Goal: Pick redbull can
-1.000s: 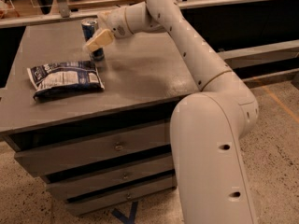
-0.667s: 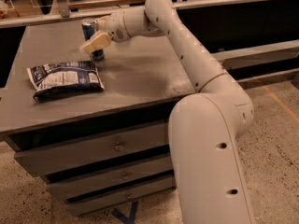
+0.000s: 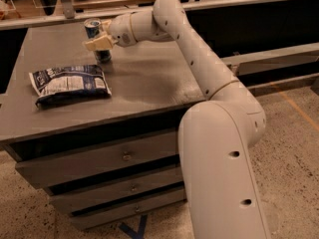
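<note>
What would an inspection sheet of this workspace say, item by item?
Surface: grey cabinet top, drawers below it.
Job's things: redbull can upright near the far edge.
Clutter: snack bag lying flat at front left, apart from the can.
Grippers: gripper at the can's middle, fingers on either side of it.
Cables: nothing seen.
Surroundings: speckled floor; railing behind the cabinet.

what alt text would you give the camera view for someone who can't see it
A white robot arm reaches across a grey drawer cabinet, its gripper at the redbull can standing near the far edge of the top. A dark blue snack bag lies flat on the top, nearer the camera.
</note>
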Robot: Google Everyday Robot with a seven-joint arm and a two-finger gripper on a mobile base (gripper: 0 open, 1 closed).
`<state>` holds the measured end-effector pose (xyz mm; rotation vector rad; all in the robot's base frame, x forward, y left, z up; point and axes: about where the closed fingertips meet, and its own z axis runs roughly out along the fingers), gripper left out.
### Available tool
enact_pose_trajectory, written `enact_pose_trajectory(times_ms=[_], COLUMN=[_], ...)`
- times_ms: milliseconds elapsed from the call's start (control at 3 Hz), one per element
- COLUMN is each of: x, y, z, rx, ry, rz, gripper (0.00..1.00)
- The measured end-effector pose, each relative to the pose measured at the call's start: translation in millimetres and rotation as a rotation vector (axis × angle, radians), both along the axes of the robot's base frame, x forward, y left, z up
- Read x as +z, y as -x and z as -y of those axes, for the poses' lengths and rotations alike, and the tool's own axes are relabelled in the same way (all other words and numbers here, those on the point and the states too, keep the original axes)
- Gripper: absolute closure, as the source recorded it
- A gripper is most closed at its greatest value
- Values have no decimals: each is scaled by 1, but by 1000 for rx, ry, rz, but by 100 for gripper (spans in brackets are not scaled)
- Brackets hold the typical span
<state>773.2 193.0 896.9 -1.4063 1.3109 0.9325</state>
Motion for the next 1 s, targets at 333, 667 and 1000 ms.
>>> enact_pose_trajectory(times_ms=[333, 667, 1000], x=[30, 76, 76], y=[7, 23, 23], z=[9, 28, 27], rx=[-20, -41, -41], ry=[-54, -91, -91], rz=[44, 81, 81], gripper=[88, 100, 100])
